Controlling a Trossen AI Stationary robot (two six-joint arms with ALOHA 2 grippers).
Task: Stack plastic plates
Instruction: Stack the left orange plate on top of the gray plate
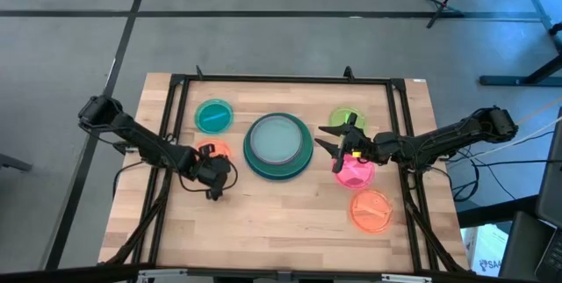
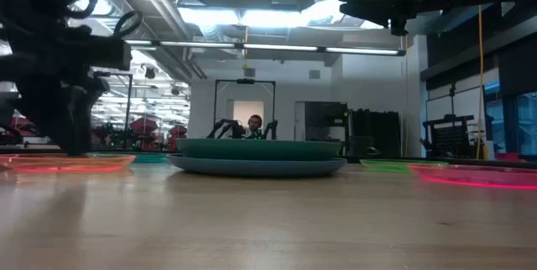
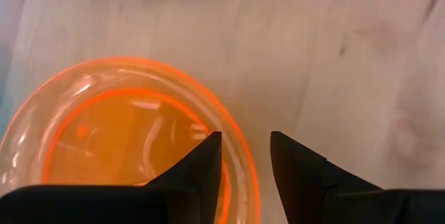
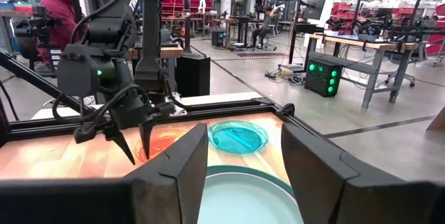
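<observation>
While its fingers straddle the orange plate [image 3: 125,140] rim, the left tool [image 3: 245,156] stands open, ungripped.

A wooden table [image 1: 281,208] lies under both sets of jaws, edged by a black frame [image 1: 281,78]; grey floor [image 1: 263,37] beyond.

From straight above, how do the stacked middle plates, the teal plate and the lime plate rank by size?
1. The middle stack, clearly largest.
2. The teal plate and lime plate look about alike; the right tool covers part of the lime one, so I won't rank them.
</observation>
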